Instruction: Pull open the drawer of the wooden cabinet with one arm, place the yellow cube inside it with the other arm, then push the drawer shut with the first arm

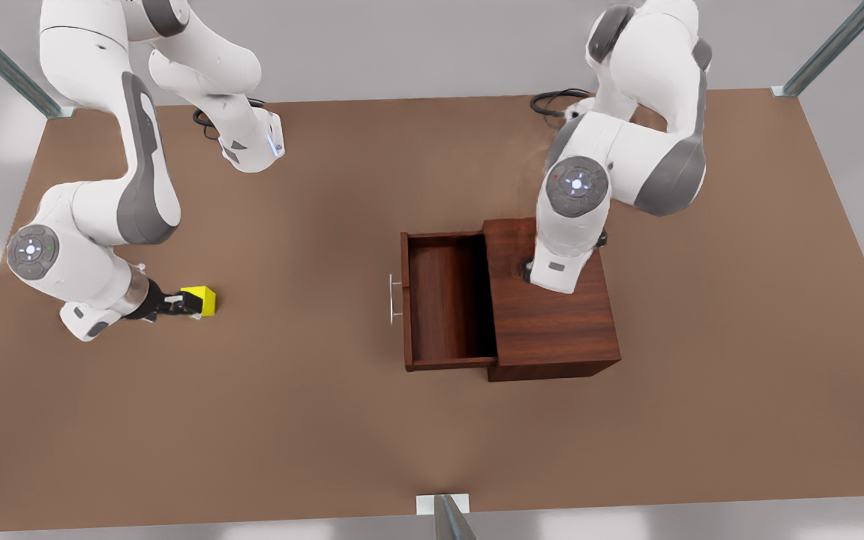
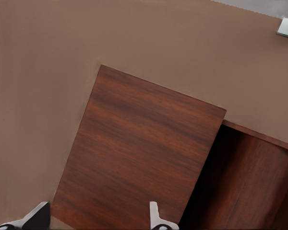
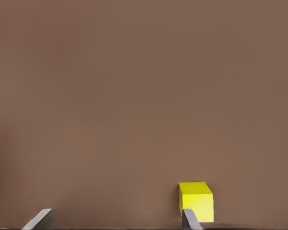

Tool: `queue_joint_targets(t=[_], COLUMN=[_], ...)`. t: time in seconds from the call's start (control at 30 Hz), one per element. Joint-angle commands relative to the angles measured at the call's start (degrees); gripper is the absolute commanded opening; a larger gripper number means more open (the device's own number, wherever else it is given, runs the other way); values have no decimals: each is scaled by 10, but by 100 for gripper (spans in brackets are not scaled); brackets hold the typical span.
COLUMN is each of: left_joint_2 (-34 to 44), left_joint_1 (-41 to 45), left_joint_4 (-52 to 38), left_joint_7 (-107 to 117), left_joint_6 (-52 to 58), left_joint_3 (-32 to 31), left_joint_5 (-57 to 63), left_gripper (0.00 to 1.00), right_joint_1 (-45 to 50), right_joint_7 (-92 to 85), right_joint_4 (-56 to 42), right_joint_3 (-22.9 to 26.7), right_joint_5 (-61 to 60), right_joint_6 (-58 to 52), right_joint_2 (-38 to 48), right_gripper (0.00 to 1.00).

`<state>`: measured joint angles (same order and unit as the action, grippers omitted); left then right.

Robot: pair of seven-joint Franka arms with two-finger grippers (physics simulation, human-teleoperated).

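Nearest, a bare stretch of brown desk (image 1: pixel 432 450). Further in, toward the front view's left, small yellow cube (image 1: pixel 205 300) resting on the desk, well apart from the cabinet. Right end effector (image 1: pixel 186 304) low over the desk at the cube, reaching in from the front view's left, fingers released and spread wide; in the right wrist view, one fingertip (image 3: pixel 191 219) just in front of the cube, not clamped on it.

Toward the front view's right, drawer (image 1: pixel 451 300) pulled well out of the wooden cabinet (image 1: pixel 559 330), its dark wood floor exposed, thin silver handle (image 1: pixel 394 298) on the front panel facing the front view's left. Left end effector (image 2: pixel 98 218) hovering above the cabinet's flat top, toward its far edge, fingers released and apart, gripping nothing.

Farthest, both white arms rising from the desk's back edge, black cables (image 1: pixel 556 101) coiled by their bases.
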<state>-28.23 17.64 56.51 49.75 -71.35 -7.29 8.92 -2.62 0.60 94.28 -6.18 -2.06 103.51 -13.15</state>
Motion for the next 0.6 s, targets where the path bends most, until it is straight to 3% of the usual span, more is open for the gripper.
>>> queue_joint_targets(t=[0.0, 0.03, 0.1, 0.17, 0.33, 0.57], left_joint_2=[151, 275, 232, 233, 231, 238], left_joint_1=[-114, -119, -127, -134, -152, -153], left_joint_4=[261, 495, 388, 390, 397, 415], left_joint_7=[-524, -523, -529, -523, -501, -496], left_joint_6=[-161, -379, -259, -256, -241, -222], left_joint_3=[3, 27, 37, 53, 62, 75], left_joint_5=[-101, -106, -102, -107, -125, -125], left_gripper=[100, 100, 100, 100, 100, 100], right_joint_1=[-3, -3, -5, 5, -4, -48], right_joint_7=[49, 50, 50, 84, 81, 39], right_joint_4=[3, 9, 109, 200, 283, 325], right_joint_3=[-4, -5, -4, -6, -3, 0], right_joint_5=[0, 0, 5, 6, 14, 38], right_joint_6=[-54, -46, 44, 99, 177, 243], right_joint_2=[-10, -14, 11, 59, 76, 71], right_gripper=[100, 100, 100, 100, 100, 100])
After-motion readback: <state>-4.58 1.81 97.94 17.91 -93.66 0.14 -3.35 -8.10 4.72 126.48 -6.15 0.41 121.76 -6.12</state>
